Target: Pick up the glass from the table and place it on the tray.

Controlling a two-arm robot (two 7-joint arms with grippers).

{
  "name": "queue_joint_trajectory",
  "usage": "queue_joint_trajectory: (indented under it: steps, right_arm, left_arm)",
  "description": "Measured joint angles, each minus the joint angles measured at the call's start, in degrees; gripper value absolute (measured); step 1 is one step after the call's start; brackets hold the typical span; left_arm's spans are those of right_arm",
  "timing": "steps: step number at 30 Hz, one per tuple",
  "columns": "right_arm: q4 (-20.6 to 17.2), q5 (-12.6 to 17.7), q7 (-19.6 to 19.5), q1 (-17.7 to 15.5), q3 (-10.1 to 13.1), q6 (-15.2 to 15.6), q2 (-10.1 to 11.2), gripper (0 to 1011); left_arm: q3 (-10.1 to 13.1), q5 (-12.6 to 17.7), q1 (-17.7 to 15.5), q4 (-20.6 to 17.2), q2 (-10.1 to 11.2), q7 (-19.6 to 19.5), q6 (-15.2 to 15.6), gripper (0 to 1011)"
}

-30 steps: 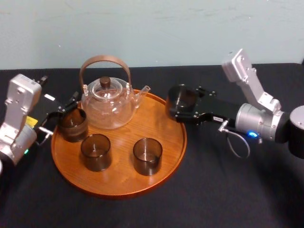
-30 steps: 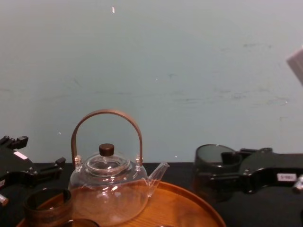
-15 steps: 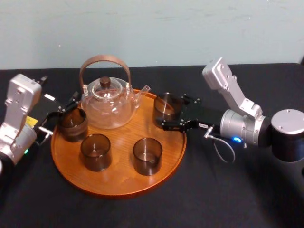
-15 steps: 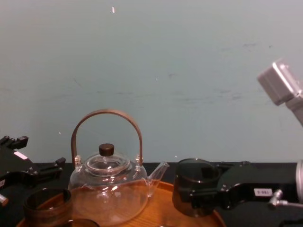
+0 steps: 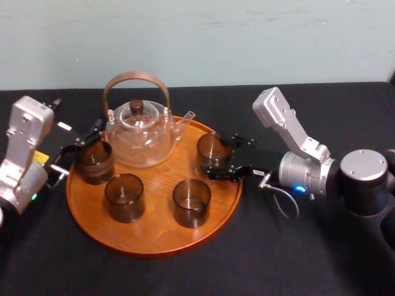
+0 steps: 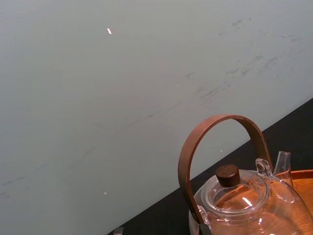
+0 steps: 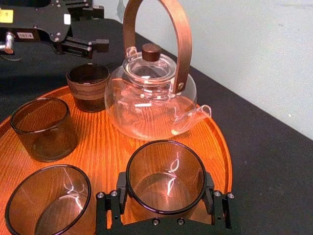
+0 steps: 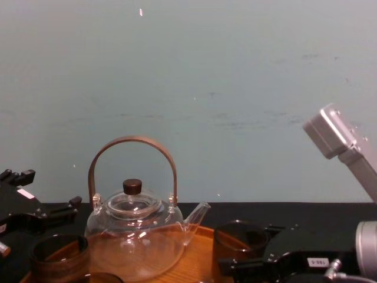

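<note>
Currently gripping glass (image 5: 213,148) with right gripper (image 5: 220,158), centre-right of frame, over tray (image 5: 154,229); left gripper (image 7: 95,27) spread wide, left edge.

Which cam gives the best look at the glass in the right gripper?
Right wrist view: the glass sits close up between the right gripper's fingers, rim and base both visible, over the tray. Head view shows it small from above; chest view catches its side, partly hidden by the gripper. Left wrist view faces the teapot.
</note>
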Motion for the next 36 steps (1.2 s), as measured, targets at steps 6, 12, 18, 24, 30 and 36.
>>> queue_joint_trajectory:
  steps: [6, 12, 18, 24, 30, 36]
  right_arm:
    - [1.6, -0.7, -0.1, 0.4, -0.3, -0.4, -0.8, 904]
    - [2.7, -1.5, -0.2, 0.6, -0.5, -0.7, -1.5, 904]
    - [2.8, -2.1, -0.7, 0.5, -0.6, -0.7, -1.5, 904]
    - [2.8, -2.0, -0.6, 0.5, -0.6, -0.6, -1.5, 904]
    - [2.7, -1.9, -0.5, 0.5, -0.5, -0.6, -1.5, 907]
    - [2.7, -1.8, -0.5, 0.5, -0.5, -0.6, -1.5, 1002]
  left_arm:
    - [0.0, 0.0, 0.0, 0.0, 0.0, 0.0, 0.0, 1001]
    - [0.0, 0.0, 0.0, 0.0, 0.0, 0.0, 0.0, 1001]
    - [0.0, 0.0, 0.0, 0.0, 0.0, 0.0, 0.0, 1001]
    - [0.0, 0.0, 0.0, 0.0, 0.0, 0.0, 0.0, 1001]
    - [0.0, 0.0, 0.0, 0.0, 0.0, 0.0, 0.0, 1001]
    - [0.0, 0.0, 0.0, 0.0, 0.0, 0.0, 0.0, 1001]
